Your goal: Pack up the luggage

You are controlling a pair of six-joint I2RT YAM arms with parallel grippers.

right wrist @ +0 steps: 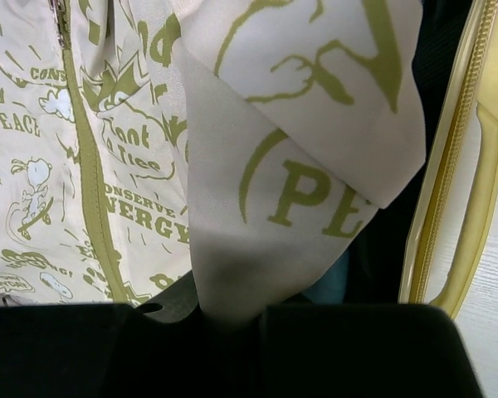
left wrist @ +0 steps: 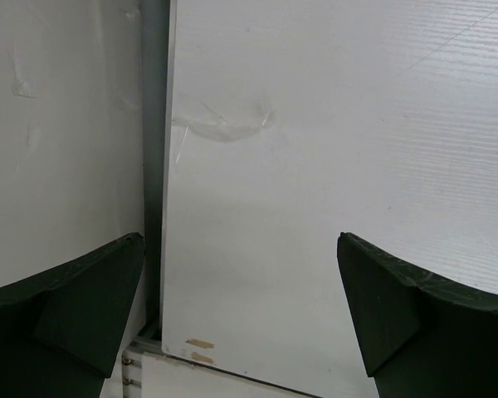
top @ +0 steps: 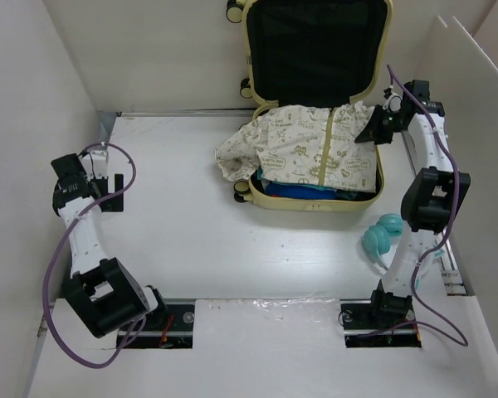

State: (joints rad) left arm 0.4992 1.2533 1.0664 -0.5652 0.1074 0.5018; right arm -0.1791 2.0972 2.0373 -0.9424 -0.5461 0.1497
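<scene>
Pinching a fold of the cream printed jacket (top: 303, 149) in my right tool (top: 373, 131), I am gripping the cloth at the right rim of the luggage (top: 315, 205). The luggage is lying open at the far middle of the desk (top: 191, 249), its lid standing against the back wall and the jacket spilling over its left rim. I am holding my left tool (top: 116, 191) wide open and empty near the left wall, well apart from the luggage, while a blue garment (top: 295, 189) is showing under the jacket and a teal object (top: 382, 236) is sitting beside my right arm.
</scene>
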